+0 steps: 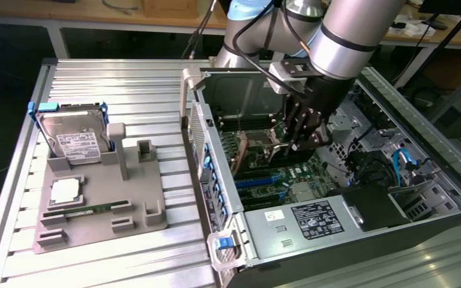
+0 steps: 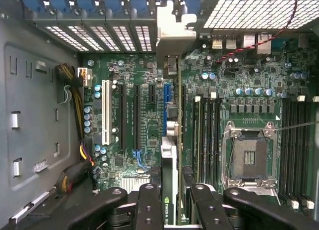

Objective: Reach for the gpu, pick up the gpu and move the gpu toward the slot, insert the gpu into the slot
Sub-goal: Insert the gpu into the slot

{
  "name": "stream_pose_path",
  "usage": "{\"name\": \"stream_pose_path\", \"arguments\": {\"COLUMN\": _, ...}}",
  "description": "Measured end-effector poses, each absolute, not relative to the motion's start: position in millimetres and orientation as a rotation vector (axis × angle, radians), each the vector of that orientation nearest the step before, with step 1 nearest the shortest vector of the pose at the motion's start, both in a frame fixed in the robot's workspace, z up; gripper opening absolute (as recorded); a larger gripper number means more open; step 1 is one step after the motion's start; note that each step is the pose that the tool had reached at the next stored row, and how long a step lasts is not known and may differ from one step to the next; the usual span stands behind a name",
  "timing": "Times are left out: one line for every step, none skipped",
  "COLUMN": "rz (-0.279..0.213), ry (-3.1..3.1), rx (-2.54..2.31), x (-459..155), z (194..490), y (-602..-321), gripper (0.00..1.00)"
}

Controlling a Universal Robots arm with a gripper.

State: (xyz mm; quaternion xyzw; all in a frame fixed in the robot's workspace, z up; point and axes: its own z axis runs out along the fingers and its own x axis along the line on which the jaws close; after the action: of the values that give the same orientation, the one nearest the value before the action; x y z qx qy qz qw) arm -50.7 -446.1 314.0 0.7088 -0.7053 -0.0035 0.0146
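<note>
Now the black multi-fingered hand (image 2: 173, 192) is clamping the thin dark gpu card (image 2: 169, 210) edge-on, holding it in line with the long blue plastic slot (image 2: 166, 103). The move toward the slot is looking nearly done, and seating is probably calling for straight, even pressure.

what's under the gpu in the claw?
Motherboard, with the blue slot partly showing beside the gpu edge. The slot's other end is covered by the gpu.

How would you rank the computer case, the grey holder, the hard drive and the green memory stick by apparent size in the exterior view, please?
Largest to smallest:
1. computer case
2. grey holder
3. hard drive
4. green memory stick
Each step is plain, so nearness to the camera leaves no doubt.
</note>
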Motion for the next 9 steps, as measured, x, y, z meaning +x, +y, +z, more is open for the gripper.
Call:
{"name": "stream_pose_path", "arguments": {"rz": -0.011, "ry": -2.197, "rx": 2.204, "x": -50.8, "z": 314.0, "y": -446.1, "gripper": 0.27}}
{"name": "stream_pose_path", "arguments": {"rz": -0.011, "ry": -2.197, "rx": 2.204, "x": -51.0, "z": 314.0, "y": -446.1, "gripper": 0.27}}
{"name": "stream_pose_path", "arguments": {"rz": -0.011, "ry": -2.197, "rx": 2.204, "x": -51.3, "z": 313.8, "y": -446.1, "gripper": 0.27}}
{"name": "stream_pose_path", "arguments": {"rz": -0.011, "ry": -2.197, "rx": 2.204, "x": -52.3, "z": 313.3, "y": -446.1, "gripper": 0.27}}
{"name": "stream_pose_path", "arguments": {"rz": -0.011, "ry": -2.197, "rx": 2.205, "x": -53.9, "z": 312.7, "y": -446.0, "gripper": 0.27}}
{"name": "stream_pose_path", "arguments": {"rz": -0.011, "ry": -2.197, "rx": 2.204, "x": -55.9, "z": 312.0, "y": -446.0, "gripper": 0.27}}
{"name": "stream_pose_path", "arguments": {"rz": -0.011, "ry": -2.197, "rx": 2.204, "x": -57.9, "z": 311.3, "y": -446.1, "gripper": 0.27}}
{"name": "stream_pose_path", "arguments": {"rz": -0.011, "ry": -2.197, "rx": 2.204, "x": -59.3, "z": 310.4, "y": -446.1, "gripper": 0.27}}
{"name": "stream_pose_path", "arguments": {"rz": -0.011, "ry": -2.197, "rx": 2.204, "x": -59.8, "z": 308.9, "y": -446.1, "gripper": 0.27}}
